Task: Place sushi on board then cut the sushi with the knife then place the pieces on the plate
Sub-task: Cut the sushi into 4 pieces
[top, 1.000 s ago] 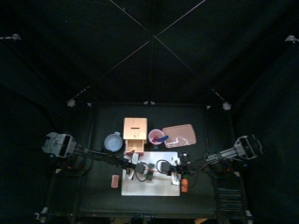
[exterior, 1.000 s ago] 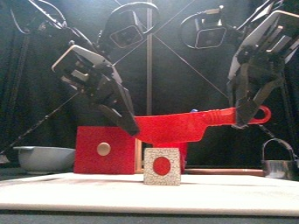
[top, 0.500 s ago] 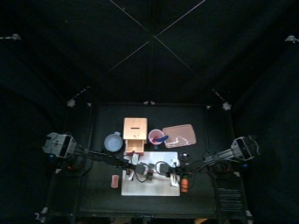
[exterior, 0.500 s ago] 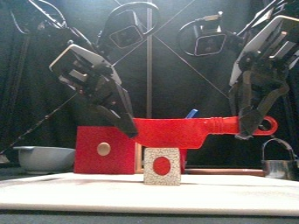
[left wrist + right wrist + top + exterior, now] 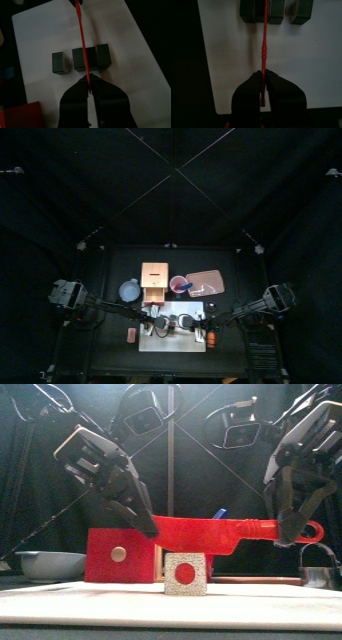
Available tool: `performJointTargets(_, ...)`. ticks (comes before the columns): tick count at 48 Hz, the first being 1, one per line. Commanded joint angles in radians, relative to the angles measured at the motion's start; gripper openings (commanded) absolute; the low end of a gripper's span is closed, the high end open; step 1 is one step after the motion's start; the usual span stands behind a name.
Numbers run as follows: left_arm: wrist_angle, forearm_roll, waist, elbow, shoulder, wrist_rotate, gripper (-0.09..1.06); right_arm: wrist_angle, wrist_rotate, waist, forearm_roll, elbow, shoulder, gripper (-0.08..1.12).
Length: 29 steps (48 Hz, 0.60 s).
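Note:
The sushi roll [image 5: 186,574] stands on the white cutting board [image 5: 80,602], its white end with a red centre facing the front. The wrist views show four dark blocks: one [image 5: 60,63] apart, three [image 5: 93,57] touching. A red toy knife [image 5: 214,532] hangs level above them, held at both ends. My left gripper [image 5: 144,524] is shut on the blade tip, and my right gripper [image 5: 291,534] is shut on the handle. Seen edge-on, the blade [image 5: 265,45] runs over the three touching blocks [image 5: 264,10]. Both grippers [image 5: 151,318] [image 5: 206,325] hover over the board [image 5: 178,340].
Behind the board stand the wooden box with a red drawer front [image 5: 120,554], the blue-grey bowl [image 5: 51,564] at the left, a blue knife [image 5: 219,513] in the red cup [image 5: 178,283], and the pink tray [image 5: 207,283]. A metal cutter [image 5: 315,574] sits at the right.
The knife's handle end has come down with my right gripper, so the knife now hangs level and slightly further right. The sushi has not moved.

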Motion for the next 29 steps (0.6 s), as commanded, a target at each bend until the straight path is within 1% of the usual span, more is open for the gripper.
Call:
performJointTargets(1, -0.021, 0.002, 0.012, -0.025, -0.009, 0.002, 0.38, -0.018, -0.008, 0.0, -0.005, -0.035, -0.018, 0.38)
performJointTargets(20, -0.023, 0.0, 0.015, -0.005, -0.008, 0.002, 0.38, -0.018, -0.011, -0.006, -0.018, -0.04, -0.012, 0.38)
performJointTargets(29, -0.023, 0.0, 0.018, -0.002, -0.008, 0.002, 0.38, -0.018, -0.014, -0.017, -0.025, -0.044, -0.003, 0.38)
